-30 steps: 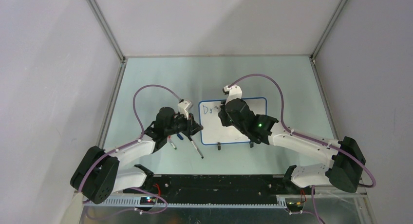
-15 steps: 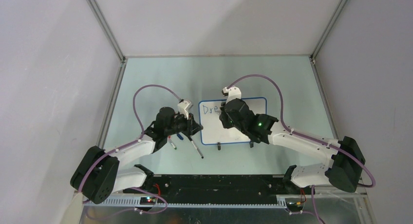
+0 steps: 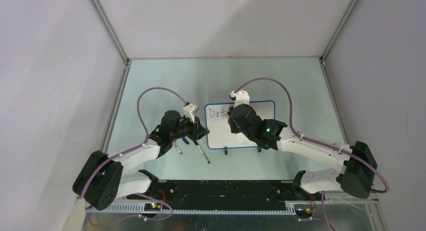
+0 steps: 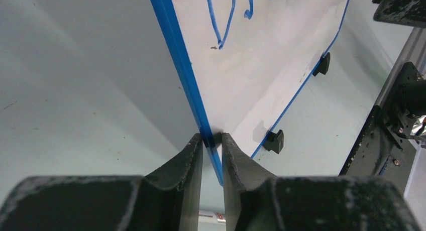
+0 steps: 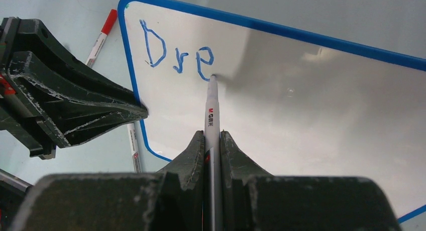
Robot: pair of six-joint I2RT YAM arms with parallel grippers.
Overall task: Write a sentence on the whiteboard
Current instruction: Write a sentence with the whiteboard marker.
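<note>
The whiteboard [image 3: 217, 133] stands mid-table, white with a blue rim [image 4: 177, 55] and two black clip feet [image 4: 274, 140] on its near edge. Blue letters "Dre" [image 5: 176, 55] stand at its top left corner, also seen in the top view [image 3: 216, 111]. My left gripper [image 4: 211, 139] is shut on the board's left rim near the lower corner. My right gripper [image 5: 212, 138] is shut on a white marker [image 5: 211, 110], whose tip touches the board just under the "e".
Loose markers lie left of the board: a red-capped one [image 5: 102, 35], a white one [image 5: 133, 148] below the left gripper, and a blue one [image 3: 203, 154] close beside the left gripper. The enclosure walls stand left, right and behind.
The right gripper with the marker has shifted slightly right along the top line; the letter "e" has been added after "Dr". The left arm has not moved.
</note>
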